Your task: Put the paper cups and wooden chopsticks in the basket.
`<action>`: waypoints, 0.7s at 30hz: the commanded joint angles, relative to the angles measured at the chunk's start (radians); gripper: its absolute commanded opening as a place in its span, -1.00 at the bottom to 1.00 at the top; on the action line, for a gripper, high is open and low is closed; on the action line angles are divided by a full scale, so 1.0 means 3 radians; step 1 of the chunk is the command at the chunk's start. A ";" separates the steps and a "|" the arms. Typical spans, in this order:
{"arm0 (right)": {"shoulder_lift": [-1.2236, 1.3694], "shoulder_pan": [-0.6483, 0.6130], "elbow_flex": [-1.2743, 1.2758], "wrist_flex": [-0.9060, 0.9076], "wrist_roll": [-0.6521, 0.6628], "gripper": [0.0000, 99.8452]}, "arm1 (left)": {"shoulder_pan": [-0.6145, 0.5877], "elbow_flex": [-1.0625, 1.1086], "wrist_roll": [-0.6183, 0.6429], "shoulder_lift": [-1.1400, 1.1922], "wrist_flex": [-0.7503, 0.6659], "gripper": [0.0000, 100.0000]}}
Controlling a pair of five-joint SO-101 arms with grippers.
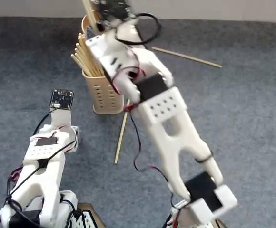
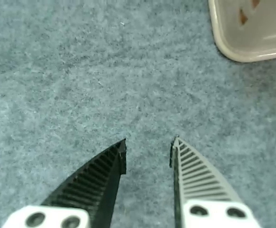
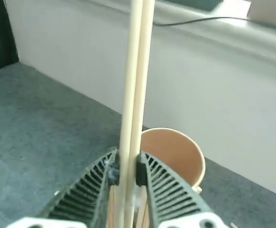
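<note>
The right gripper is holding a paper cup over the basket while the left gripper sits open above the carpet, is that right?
Not quite. The right wrist view shows the right gripper shut on wooden chopsticks, not the paper cup, which sits beyond it. It is over the basket, and the left gripper sits open above the carpet.

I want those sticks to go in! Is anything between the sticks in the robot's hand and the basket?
Nothing visible blocks them. The right hand holds the chopsticks upright just above the basket. It is crowded in there, though: other chopsticks and a paper cup stand in it.
</note>
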 commanded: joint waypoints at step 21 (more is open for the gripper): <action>-0.1102 0.0064 0.2452 -0.1562 -0.0210 -0.71 | 0.0049 -0.0018 -0.0036 -0.0049 -0.0051 -0.64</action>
